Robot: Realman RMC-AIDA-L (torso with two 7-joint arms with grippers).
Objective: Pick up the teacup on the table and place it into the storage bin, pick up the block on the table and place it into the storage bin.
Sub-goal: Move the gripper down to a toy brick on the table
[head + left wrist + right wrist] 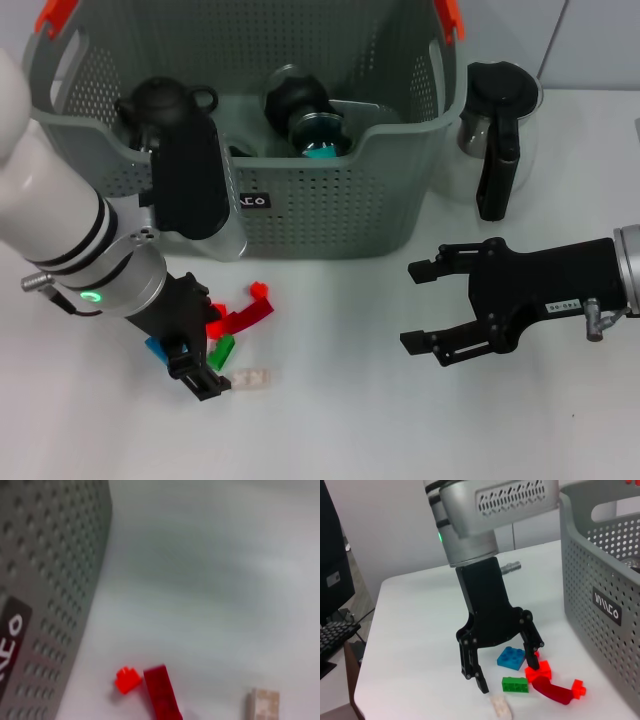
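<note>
The grey perforated storage bin (330, 215) stands at the back of the table; its wall (50, 580) fills one side of the left wrist view. Inside it lies a dark teacup (322, 138) with a teal inside. Loose blocks lie in front of the bin: blue (511, 657), green (515, 684), red (555, 692) and a whitish one (500, 706). My left gripper (205, 345) is open, low over the table, its fingers straddling the blue and green blocks and holding nothing. My right gripper (412, 306) hovers open and empty to the right.
A black teapot (165, 100) and another dark round vessel (292, 92) sit in the bin. A glass jug with a black handle (495, 130) stands right of the bin. White table lies between the blocks and the right gripper.
</note>
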